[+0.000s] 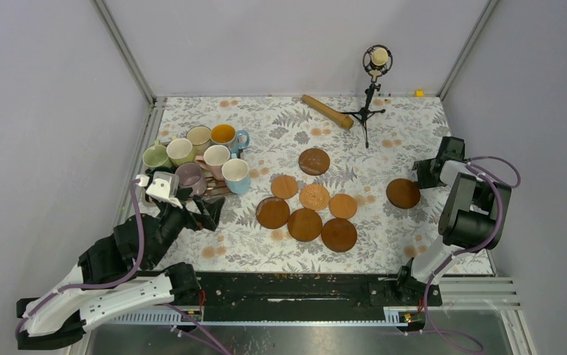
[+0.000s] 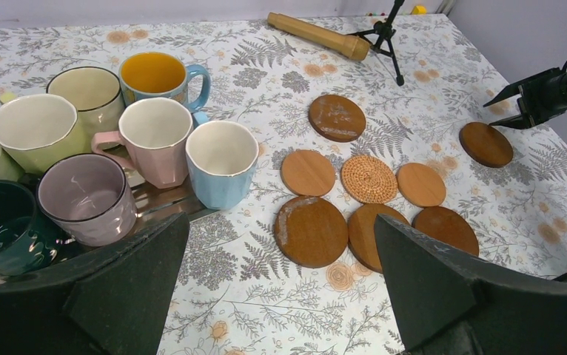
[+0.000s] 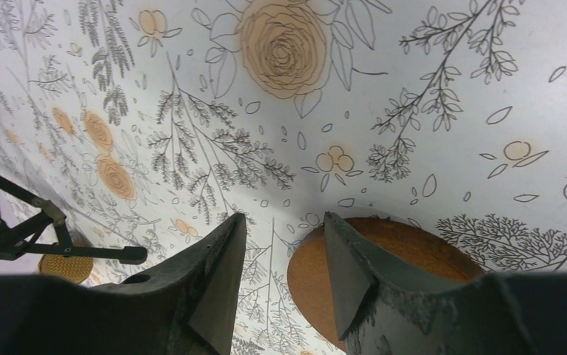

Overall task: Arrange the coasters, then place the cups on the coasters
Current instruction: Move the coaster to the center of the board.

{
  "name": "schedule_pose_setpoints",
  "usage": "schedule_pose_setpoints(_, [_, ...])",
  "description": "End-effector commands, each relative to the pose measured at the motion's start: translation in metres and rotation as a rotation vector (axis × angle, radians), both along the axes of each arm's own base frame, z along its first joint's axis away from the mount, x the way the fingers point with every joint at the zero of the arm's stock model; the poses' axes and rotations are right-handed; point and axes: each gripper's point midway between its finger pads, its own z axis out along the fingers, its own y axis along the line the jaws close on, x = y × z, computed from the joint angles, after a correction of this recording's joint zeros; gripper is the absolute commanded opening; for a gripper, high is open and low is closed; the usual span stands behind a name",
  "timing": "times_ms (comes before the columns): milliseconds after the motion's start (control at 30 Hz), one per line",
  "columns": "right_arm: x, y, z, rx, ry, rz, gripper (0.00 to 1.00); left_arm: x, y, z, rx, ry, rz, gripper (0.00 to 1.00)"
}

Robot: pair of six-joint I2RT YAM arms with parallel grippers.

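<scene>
Coasters (image 1: 314, 197) are bunched in the middle, several touching — too tight, it is judged, for a cup apiece. A lone coaster (image 1: 403, 193) lies flat, well apart to the right, just beneath the right gripper (image 3: 282, 222), whose jaws are narrowly parted with nothing seen between them. The cups (image 1: 216, 157) are crowded at far left. The left gripper (image 2: 280, 222) is spread wide and empty near them — presumably kept ready for the cups.

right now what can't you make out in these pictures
Left wrist view: the dark green mug is cut by the left edge and the left gripper.
Left wrist view: only a shiny strip of whatever lies under the mugs shows; they cover the rest.
Right wrist view: the right gripper covers much of the lone coaster; contact cannot be told.
</scene>
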Motion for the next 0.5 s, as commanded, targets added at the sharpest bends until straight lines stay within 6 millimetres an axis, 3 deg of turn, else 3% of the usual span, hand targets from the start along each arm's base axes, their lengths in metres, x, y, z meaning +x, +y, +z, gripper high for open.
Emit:
schedule_pose_setpoints(0, [-0.004, -0.006, -0.004, -0.007, 0.037, -0.036, 0.51, 0.007, 0.0, 0.002, 0.005, -0.018, 0.038, 0.99])
schedule_pose_setpoints(367, [-0.023, 0.0, -0.004, -0.055, 0.102, 0.043, 0.51, 0.01, -0.003, 0.0, 0.03, -0.013, 0.049, 0.99])
schedule_pose_setpoints(467, [-0.02, 0.008, -0.002, -0.051, 0.091, 0.103, 0.51, 0.01, -0.003, 0.001, 0.025, -0.013, 0.043, 0.99])
